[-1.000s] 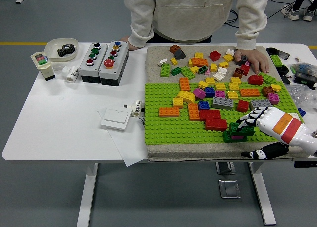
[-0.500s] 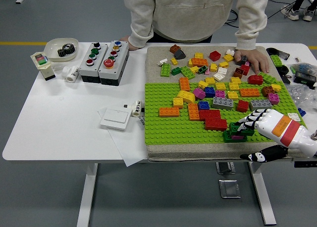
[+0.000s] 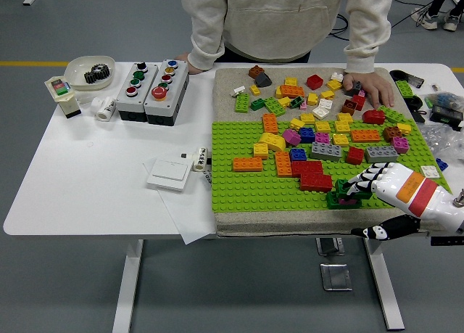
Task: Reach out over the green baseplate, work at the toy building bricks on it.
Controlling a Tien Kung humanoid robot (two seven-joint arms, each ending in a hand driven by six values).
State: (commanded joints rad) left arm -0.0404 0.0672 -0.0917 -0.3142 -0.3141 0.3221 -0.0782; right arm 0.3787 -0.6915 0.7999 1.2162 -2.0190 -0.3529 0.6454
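Observation:
The green baseplate point(image 3: 246, 184) lies on a beige mat, with many coloured bricks pressed on or loose across its far half. A dark green brick with a pink piece point(image 3: 345, 197) sits at the plate's near right edge. My right hand point(image 3: 366, 184) comes in from the lower right. Its fingertips point(image 3: 357, 179) lie stretched over the top of that dark green brick, and its thumb point(image 3: 377, 231) hangs apart below the mat's edge. The hand is open and holds nothing. A red brick pair point(image 3: 312, 175) stands just left of the dark green one.
A person stands at the far side with one hand point(image 3: 370, 86) resting on the mat among loose bricks. Left of the plate are a white switch point(image 3: 170, 175), two button boxes point(image 3: 151, 90) and a bowl with a gear point(image 3: 90, 72). Clutter lies at the right edge point(image 3: 442, 108).
My right hand has slid a little to the left and down, its fingers staying on the dark green brick. The brick and the person's hand have not moved.

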